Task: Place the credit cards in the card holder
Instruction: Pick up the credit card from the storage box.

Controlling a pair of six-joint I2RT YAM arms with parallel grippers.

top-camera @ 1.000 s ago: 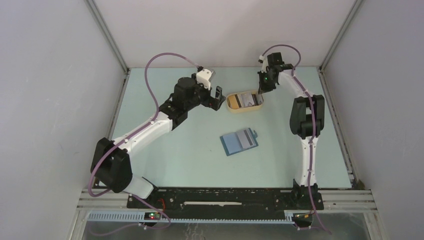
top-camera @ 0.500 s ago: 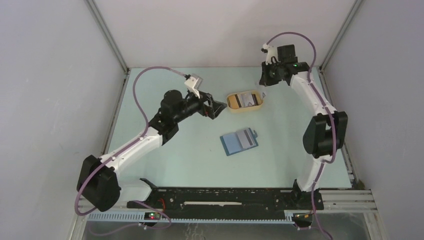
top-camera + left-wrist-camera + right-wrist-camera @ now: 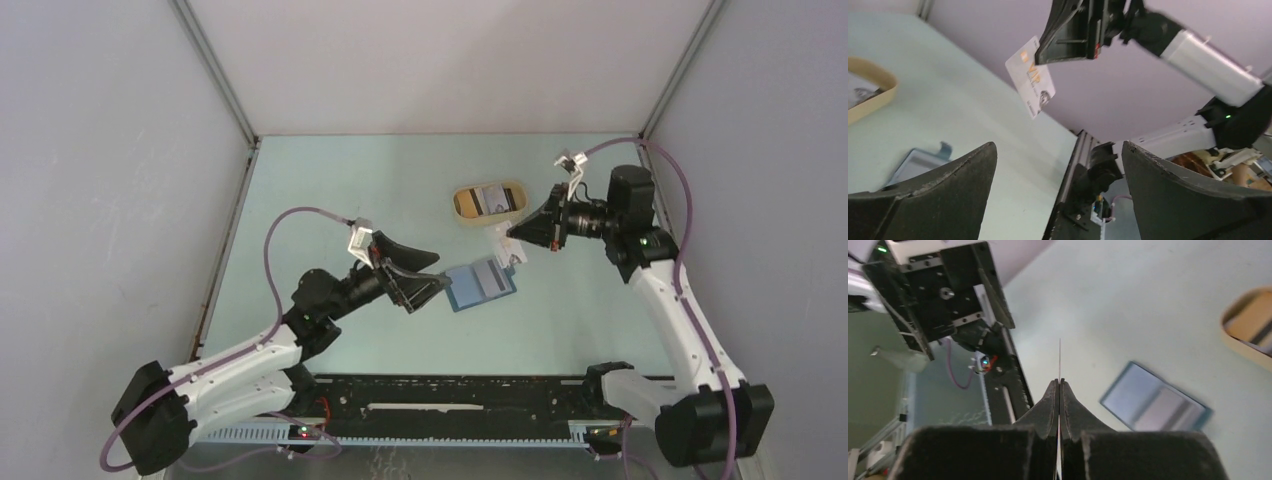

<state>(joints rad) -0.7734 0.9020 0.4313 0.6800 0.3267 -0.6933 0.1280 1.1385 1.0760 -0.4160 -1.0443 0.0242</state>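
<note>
Left wrist cam shows the face of the white card (image 3: 1030, 76). It has a gold mark and "VIP" print, is pinched at one corner and hangs tilted in the air. Right wrist cam sees the same card edge-on, just a thin line sticking out past the tips. Top cam gives the layout the wrist cams don't. The card holder (image 3: 479, 285) lies open and flat in the middle of the table (image 3: 350, 190). The tan tray (image 3: 457, 205) sits behind it with more cards (image 3: 492, 199) lying inside.

Right gripper (image 3: 515, 240): jaws pressed together on the white card. Wrist is roughly horizontal, pointing left, above the table between tray and card holder, just off the holder's far right corner. Elbow is out toward the right wall.

Left gripper (image 3: 437, 275): fingers spread wide, nothing between them, pointing right at the holder's left edge. It's too high to touch. Arm is stretched out from its base.

Holder's right half looks grey. Card or lining, can't tell.

Vs one second ago: both grippers were up at the tray, left at its left end, right over its right end. Right has swung back toward the near side with the card. Left has come back and slightly up toward the holder. Holder and tray haven't moved.
</note>
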